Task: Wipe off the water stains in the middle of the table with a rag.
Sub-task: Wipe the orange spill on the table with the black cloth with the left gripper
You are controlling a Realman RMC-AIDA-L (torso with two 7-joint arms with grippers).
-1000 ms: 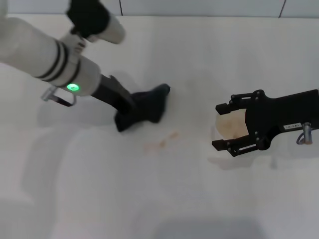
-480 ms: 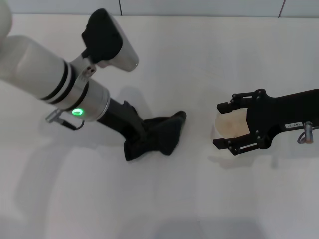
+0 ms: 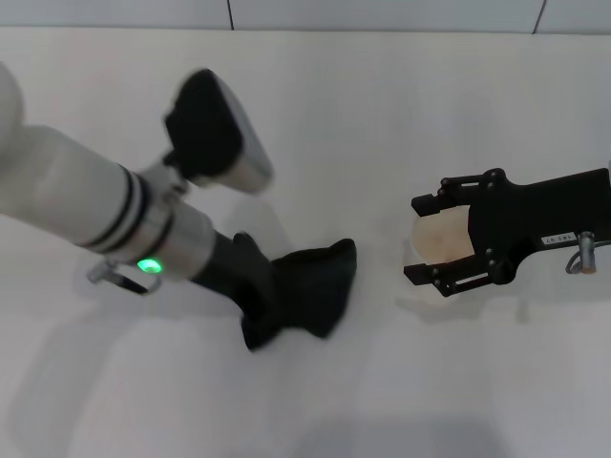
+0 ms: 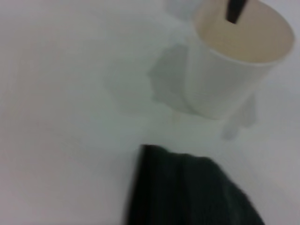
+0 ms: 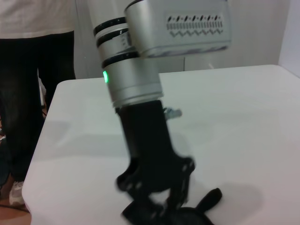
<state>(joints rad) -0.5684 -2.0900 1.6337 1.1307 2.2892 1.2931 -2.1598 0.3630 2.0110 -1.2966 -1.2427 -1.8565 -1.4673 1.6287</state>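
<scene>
My left gripper is shut on the black rag and presses it flat on the white table, left of the middle. The rag also shows in the left wrist view and under the left gripper in the right wrist view. The water stains are hidden; no orange-brown liquid shows around the rag. My right gripper is to the right, its fingers open above a white paper cup standing on the table.
The paper cup stands a short way right of the rag. A person in dark trousers stands beyond the table's left end. The table's back edge meets a grey wall.
My left gripper has dragged the rag toward the front and right, over the spot where the orange-brown stains lay one second ago; they no longer show. The right gripper and cup barely moved.
</scene>
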